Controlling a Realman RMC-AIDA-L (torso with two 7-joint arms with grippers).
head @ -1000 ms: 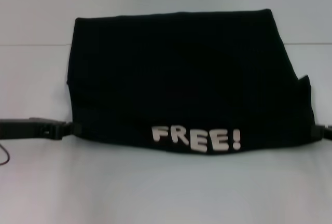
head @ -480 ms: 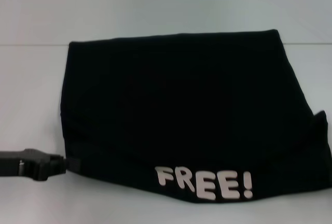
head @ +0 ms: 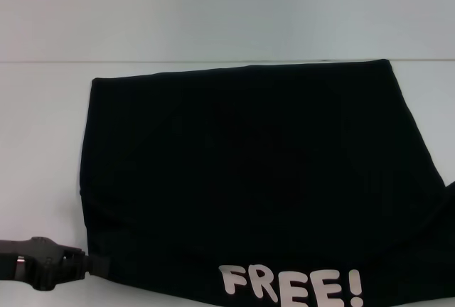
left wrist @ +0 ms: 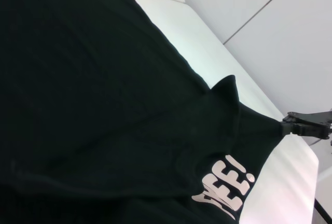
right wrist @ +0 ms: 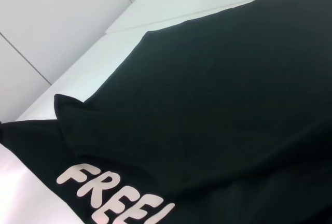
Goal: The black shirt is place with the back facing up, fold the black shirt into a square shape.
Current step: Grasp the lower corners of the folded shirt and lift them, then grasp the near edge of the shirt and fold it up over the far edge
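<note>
A: Spreading over the white table [head: 43,143], the big black soft-fabric shirt [head: 249,172] shows white "FREE!" lettering [head: 291,289] at its near edge.

B: And the arms?

A: The left gripper [head: 91,264] is pinching the near-left corner. The right gripper [left wrist: 284,126] is clamped on the near-right corner, seen from the left wrist.

B: Risk?

A: Uneven pulling could slip a corner free, likely leaving a skewed fold.
</note>
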